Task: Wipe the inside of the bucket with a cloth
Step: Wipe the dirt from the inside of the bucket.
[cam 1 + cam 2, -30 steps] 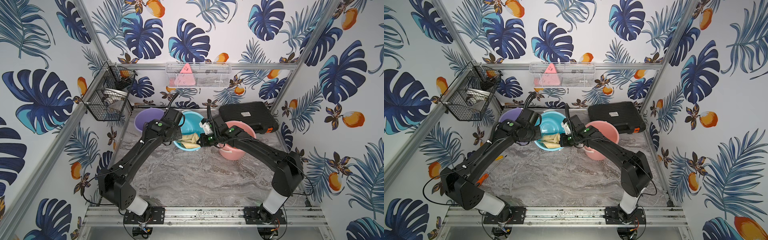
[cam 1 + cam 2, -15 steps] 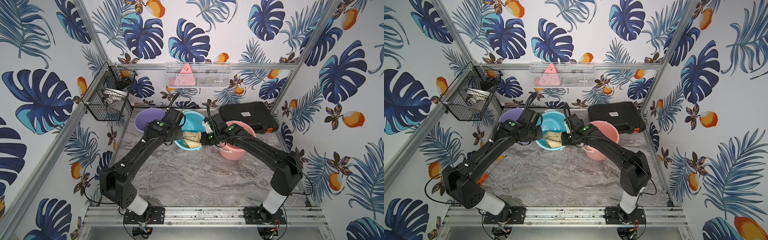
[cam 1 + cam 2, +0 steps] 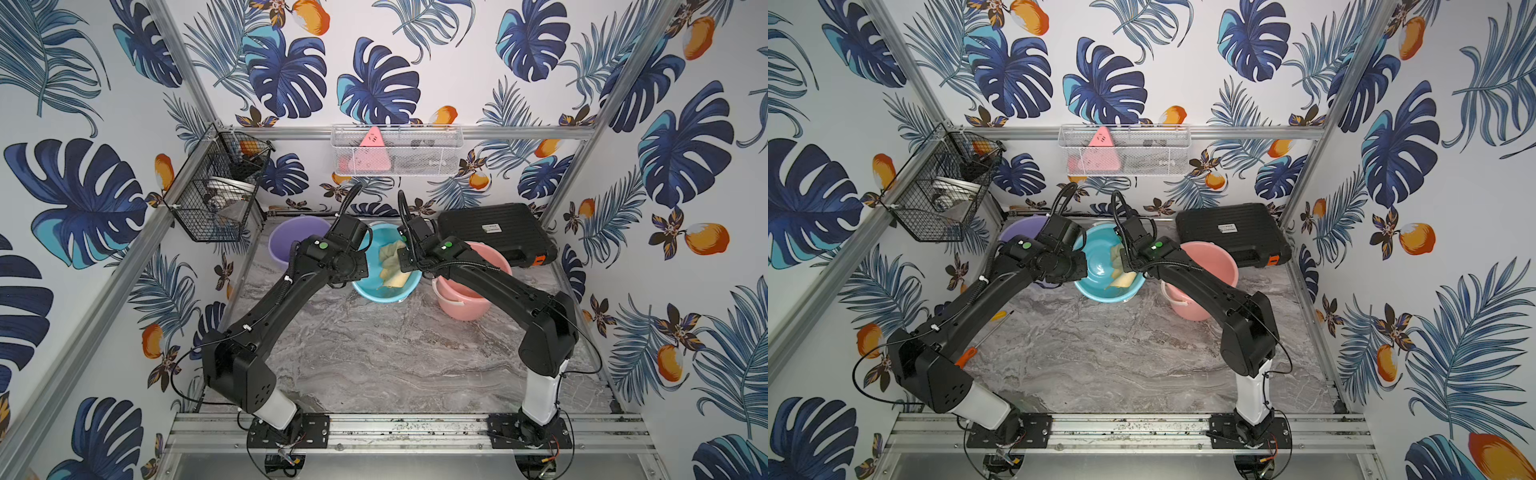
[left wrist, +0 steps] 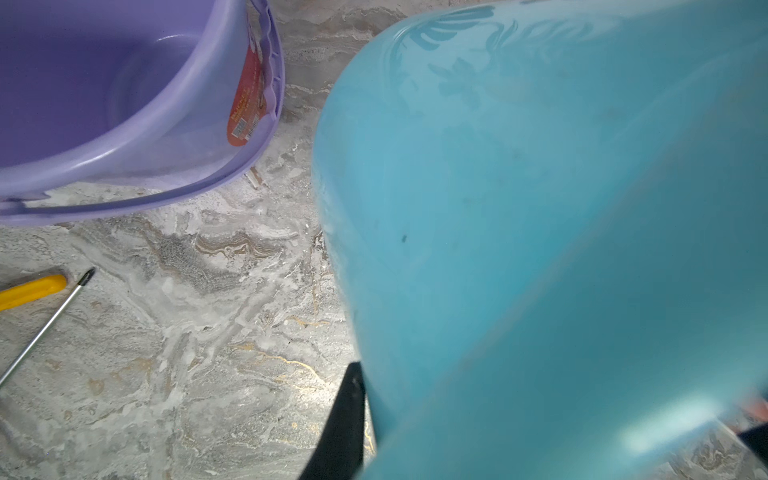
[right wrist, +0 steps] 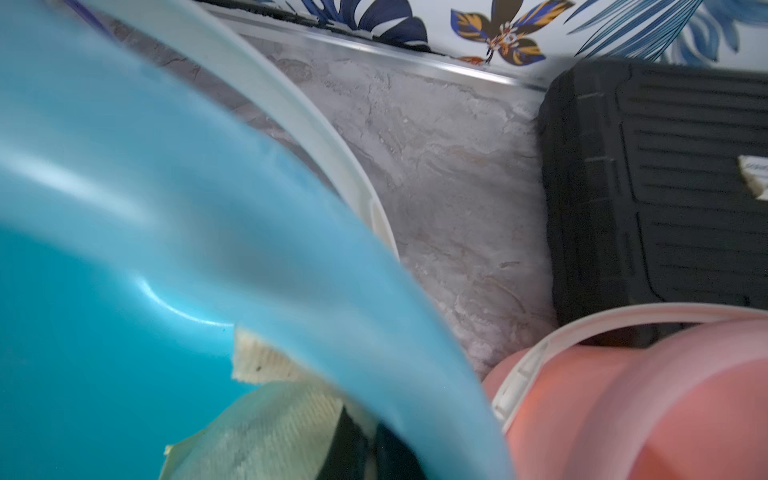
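Evidently, the bucket (image 3: 376, 293) is pinched steady by the left pincer (image 3: 367, 255) so the cloth (image 3: 389, 266), pinched by the right pincer (image 3: 402, 260), is pressed inside.

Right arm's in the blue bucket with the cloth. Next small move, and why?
Probably drag the right pincer along the inner wall: it is shut on the cloth, which lies bunched against one side of the blue bucket, while the left pincer grips its rim.
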Robot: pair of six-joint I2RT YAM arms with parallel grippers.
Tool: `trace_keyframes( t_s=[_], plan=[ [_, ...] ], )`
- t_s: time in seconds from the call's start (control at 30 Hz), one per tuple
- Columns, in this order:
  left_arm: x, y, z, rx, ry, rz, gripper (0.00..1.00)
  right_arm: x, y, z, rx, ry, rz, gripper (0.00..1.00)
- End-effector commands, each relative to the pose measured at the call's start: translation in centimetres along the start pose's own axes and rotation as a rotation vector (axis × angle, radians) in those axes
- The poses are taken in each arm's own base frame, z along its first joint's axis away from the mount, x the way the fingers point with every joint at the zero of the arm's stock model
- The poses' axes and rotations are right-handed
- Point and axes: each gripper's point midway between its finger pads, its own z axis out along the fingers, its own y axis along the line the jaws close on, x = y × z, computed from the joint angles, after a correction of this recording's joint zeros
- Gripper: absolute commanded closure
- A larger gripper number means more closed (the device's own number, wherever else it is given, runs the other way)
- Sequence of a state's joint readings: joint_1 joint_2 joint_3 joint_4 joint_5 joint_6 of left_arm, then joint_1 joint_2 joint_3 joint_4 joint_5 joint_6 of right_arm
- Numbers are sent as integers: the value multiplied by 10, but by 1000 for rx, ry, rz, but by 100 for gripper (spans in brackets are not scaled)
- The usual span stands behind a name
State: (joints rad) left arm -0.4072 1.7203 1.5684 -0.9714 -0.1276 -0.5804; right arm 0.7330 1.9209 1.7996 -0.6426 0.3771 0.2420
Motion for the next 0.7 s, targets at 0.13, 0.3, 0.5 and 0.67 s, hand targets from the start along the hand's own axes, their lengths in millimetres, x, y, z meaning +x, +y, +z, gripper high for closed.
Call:
trace_keyframes(
  t_s=[0.13,0.3,0.5,0.67],
  plan=[
    [21,-10,6,59,105,61,100,-60,19,-16,-42,-225,-6,100],
    [29,-14,12,79,143,76,100,-71,61,-26,-223,-295,-32,100],
    [35,-12,21,73,165,72,100,-76,53,-30,-197,-356,4,100],
    [27,-1,29,-1,131,48,100,-71,7,-30,59,-336,-19,100]
  ],
)
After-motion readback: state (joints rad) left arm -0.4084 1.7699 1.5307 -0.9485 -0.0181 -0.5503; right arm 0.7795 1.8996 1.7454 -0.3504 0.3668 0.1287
